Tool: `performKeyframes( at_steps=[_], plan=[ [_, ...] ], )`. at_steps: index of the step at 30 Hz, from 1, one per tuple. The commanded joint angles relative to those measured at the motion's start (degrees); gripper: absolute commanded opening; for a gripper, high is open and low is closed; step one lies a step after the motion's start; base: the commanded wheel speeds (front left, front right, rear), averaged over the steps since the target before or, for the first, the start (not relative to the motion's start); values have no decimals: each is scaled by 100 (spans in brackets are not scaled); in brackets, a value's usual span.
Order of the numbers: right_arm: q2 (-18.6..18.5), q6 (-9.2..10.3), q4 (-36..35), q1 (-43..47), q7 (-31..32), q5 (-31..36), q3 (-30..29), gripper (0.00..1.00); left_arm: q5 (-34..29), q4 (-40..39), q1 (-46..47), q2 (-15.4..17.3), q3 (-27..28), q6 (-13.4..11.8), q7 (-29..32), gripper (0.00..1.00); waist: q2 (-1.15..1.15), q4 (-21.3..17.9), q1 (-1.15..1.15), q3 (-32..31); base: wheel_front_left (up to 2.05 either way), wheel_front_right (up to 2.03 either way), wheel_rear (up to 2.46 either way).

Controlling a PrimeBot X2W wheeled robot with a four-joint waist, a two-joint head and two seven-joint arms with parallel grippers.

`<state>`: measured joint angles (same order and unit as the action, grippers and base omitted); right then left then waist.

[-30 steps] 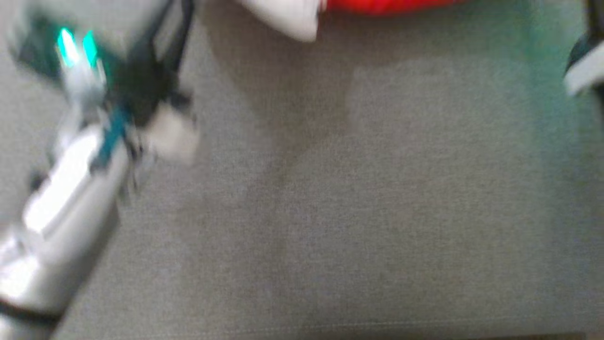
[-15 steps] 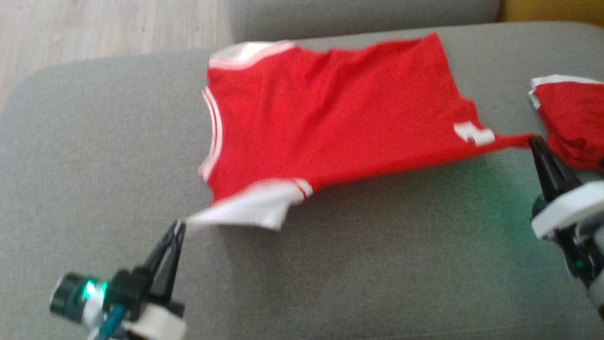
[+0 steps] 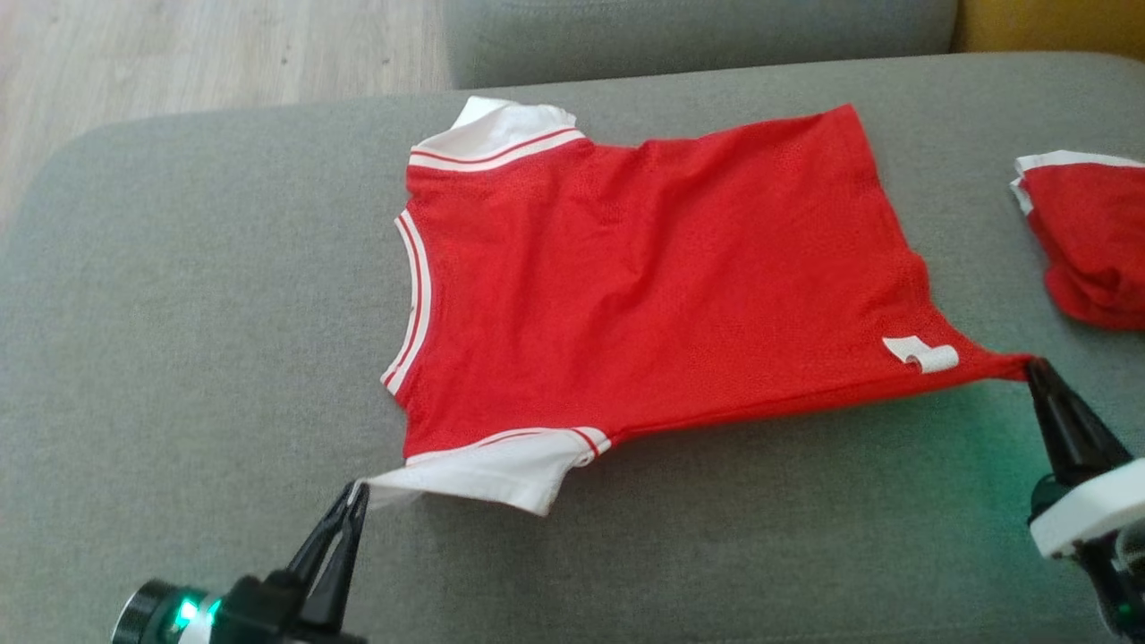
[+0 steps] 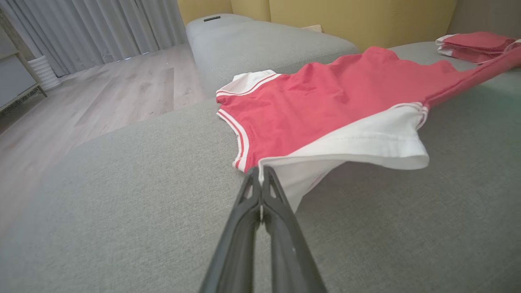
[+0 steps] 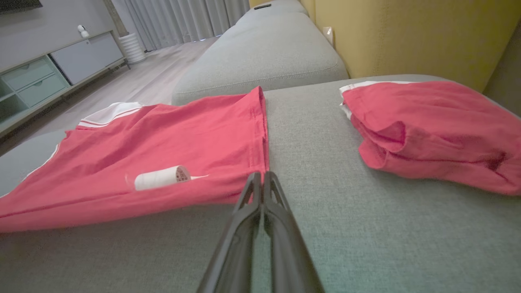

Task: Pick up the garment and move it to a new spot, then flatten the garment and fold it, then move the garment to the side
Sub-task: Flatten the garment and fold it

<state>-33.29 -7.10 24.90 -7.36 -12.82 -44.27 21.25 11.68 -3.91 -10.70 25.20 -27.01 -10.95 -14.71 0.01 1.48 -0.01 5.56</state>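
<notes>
On the grey sofa seat (image 3: 179, 313), about its middle: a red T-shirt (image 3: 644, 277), spread out and nearly flat. Its neck opening, trimmed in white and red stripes (image 3: 416, 295), faces the seat's left end, and its hem faces the seat's right end. One white sleeve (image 3: 501, 134) lies toward the back of the seat. The other white sleeve (image 3: 483, 474) lies toward the seat's front edge. The left gripper (image 3: 355, 490) is closed on the tip of that front sleeve, fingers pressed together with the cloth pinched between them. The right gripper (image 3: 1038, 367) is likewise closed, pinching the hem corner nearest the seat's front. The shirt's front edge runs taut between the two grips and sits slightly off the seat, with shadow beneath it. A small white label (image 3: 921, 355) curls up from the fabric just beside the pinched hem corner. At the seat's right end, apart from the shirt, lies a folded red garment (image 3: 1091, 241) with a white edge showing. Behind the seat is a second grey cushion (image 3: 698, 31), and off its back left corner a pale wood floor (image 3: 224, 54).
</notes>
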Motion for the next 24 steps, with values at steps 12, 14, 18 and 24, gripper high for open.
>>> performKeyframes(
  at_steps=[12, 14, 18, 24],
  plan=[
    [306, -39, -122, -779, 570, 784, -567, 0, -347, 819, 2015, -373, 321, 591, -29, 0, -1, 161, 1, 670, 0, 0, 0],
    [353, -39, -64, -998, 646, 885, -548, 0, -382, 1068, 2347, -465, 338, 679, -29, 0, -1, 165, 1, 801, 0, 0, 0],
    [389, -39, 120, -1446, 705, 1030, -477, 0, -650, 1508, 2954, -527, 273, 814, -29, 0, -1, 193, 1, 1034, 0, 0, 0],
    [435, -39, 509, -1993, 636, 1086, -292, 0, -893, 1898, 3573, -674, 245, 836, -29, 0, -1, 210, 1, 1246, 0, 0, 0]
  ],
)
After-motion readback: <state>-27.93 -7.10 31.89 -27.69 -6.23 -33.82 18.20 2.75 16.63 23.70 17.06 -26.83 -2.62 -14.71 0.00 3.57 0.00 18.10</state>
